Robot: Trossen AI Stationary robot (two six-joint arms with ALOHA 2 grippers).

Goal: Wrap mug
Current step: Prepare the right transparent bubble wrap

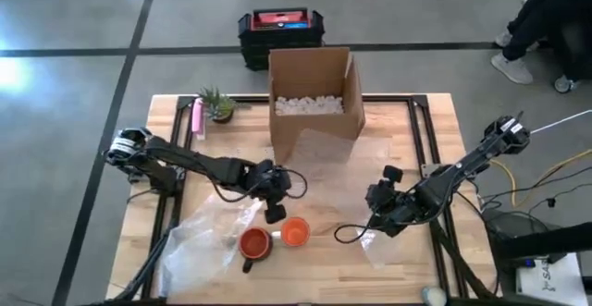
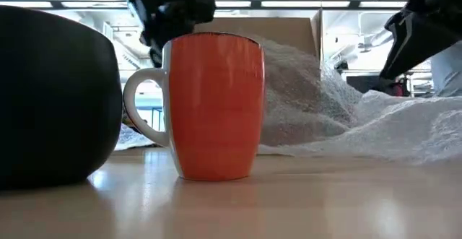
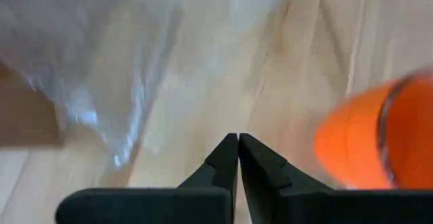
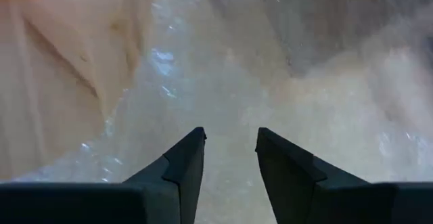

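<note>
An orange mug [image 1: 294, 232] with a white handle [image 2: 141, 109] stands upright on the table near its front edge. Beside it, to the left, stands a dark mug [image 1: 254, 243] with an orange inside. My left gripper [image 1: 275, 212] is shut just behind the orange mug [image 3: 375, 143], with nothing between its fingers. My right gripper [image 1: 375, 225] is open over a patch of bubble wrap [image 4: 223, 82] at the front right. A larger sheet of bubble wrap [image 1: 199, 237] lies flat at the front left, to the left of the dark mug.
An open cardboard box [image 1: 310, 93] with white packing peanuts stands at the far middle, with more bubble wrap [image 1: 324, 149] in front of it. A small plant [image 1: 217, 104] and a pink object [image 1: 197, 116] sit far left. A person [image 1: 546, 19] stands beyond the far right corner.
</note>
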